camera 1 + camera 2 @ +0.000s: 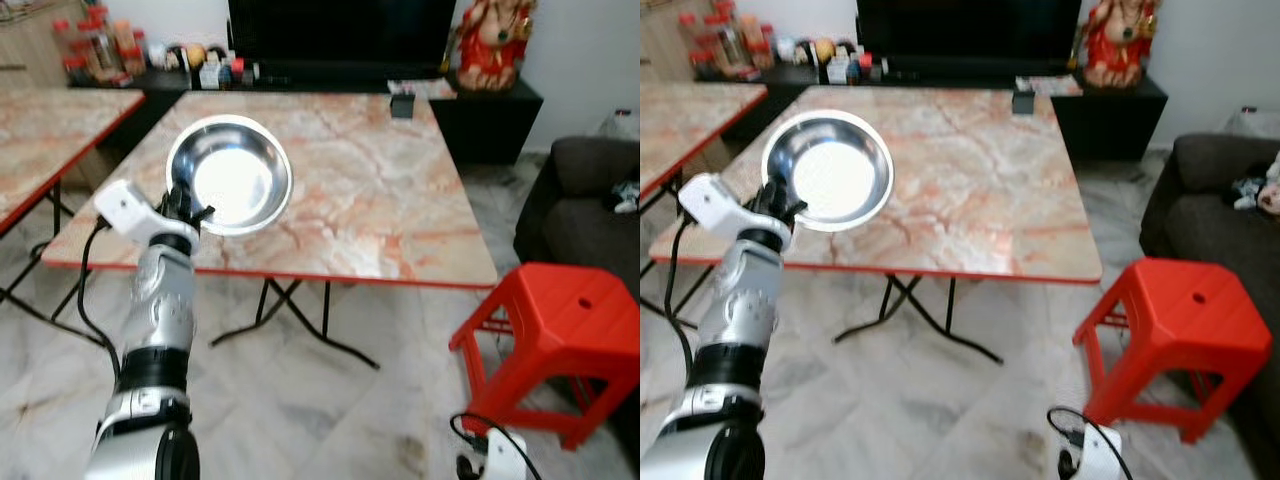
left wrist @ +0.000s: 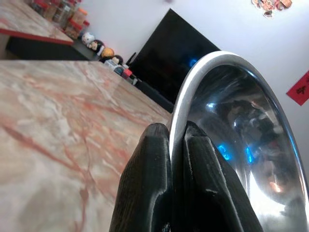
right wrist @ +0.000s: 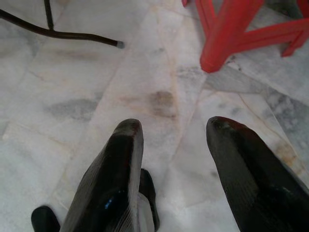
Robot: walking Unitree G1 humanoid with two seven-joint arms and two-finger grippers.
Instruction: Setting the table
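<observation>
A shiny steel bowl (image 1: 230,175) hangs tilted over the near left part of the marble table (image 1: 380,190). My left gripper (image 1: 186,208) is shut on the bowl's near rim; in the left wrist view its two black fingers (image 2: 159,183) pinch the rim of the steel bowl (image 2: 241,145). My right gripper (image 3: 174,145) hangs low above the floor, open, with nothing between its fingers.
A red plastic stool (image 1: 560,330) stands on the tiled floor at the right of the table. A dark sofa (image 1: 590,200) is at the far right. A second marble table (image 1: 50,120) stands at the left. A TV cabinet (image 1: 340,40) with jars and a figurine lines the back wall.
</observation>
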